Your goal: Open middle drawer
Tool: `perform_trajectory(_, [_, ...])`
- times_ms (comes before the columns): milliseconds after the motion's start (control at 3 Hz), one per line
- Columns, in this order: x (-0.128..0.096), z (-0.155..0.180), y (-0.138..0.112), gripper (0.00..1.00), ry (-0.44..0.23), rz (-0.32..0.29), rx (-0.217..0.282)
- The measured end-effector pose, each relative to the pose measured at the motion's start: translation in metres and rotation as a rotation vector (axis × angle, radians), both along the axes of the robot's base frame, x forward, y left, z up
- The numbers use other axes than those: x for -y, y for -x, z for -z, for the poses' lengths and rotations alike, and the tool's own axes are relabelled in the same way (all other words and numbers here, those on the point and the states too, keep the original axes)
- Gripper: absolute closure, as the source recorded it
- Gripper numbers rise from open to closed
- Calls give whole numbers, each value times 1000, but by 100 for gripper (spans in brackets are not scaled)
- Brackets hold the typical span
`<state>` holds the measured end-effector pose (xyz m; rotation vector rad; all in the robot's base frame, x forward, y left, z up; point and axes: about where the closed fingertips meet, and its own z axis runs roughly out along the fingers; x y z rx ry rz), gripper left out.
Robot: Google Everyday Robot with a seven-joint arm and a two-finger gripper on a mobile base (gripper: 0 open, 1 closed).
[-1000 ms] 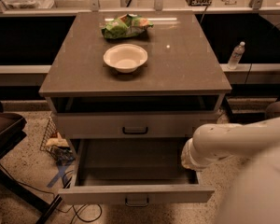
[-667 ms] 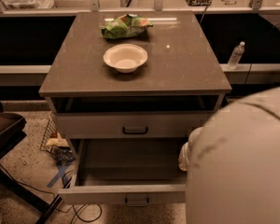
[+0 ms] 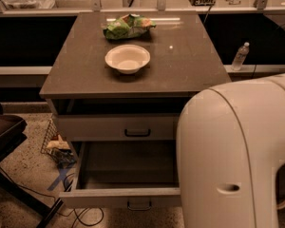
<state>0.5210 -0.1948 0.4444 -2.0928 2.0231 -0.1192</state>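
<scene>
The middle drawer (image 3: 109, 198), with a low pale-grey front and a small dark handle (image 3: 139, 204), stands pulled far out of the cabinet. Its inside (image 3: 128, 165) looks empty. Above it, the taller-fronted drawer (image 3: 95, 127) with the same handle (image 3: 137, 132) is pushed in. The lowest drawer is hidden below the open one. My gripper is out of view. The large white body of my arm (image 3: 228, 151) fills the lower right and covers the right ends of both drawers.
On the brown cabinet top (image 3: 190, 65) sit a white bowl (image 3: 127, 58) and a green snack bag (image 3: 128, 26). A water bottle (image 3: 240, 56) stands on the ledge at right. A dark chair (image 3: 2, 132), a small wire basket (image 3: 57, 144) and floor cables (image 3: 80, 215) lie at left.
The white arm body has swung across the lower right and now covers much more of the view. The middle drawer stays pulled out as before.
</scene>
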Motion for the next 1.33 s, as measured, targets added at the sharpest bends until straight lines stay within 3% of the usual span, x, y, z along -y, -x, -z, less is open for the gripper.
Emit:
perform_trajectory(333, [12,28,4,100,-11,17,-42])
perform_trajectory(1000, [11,38,67,100,-64,13,-150])
perform_trajectory(1333, [11,38,67,100,-64,13,-150])
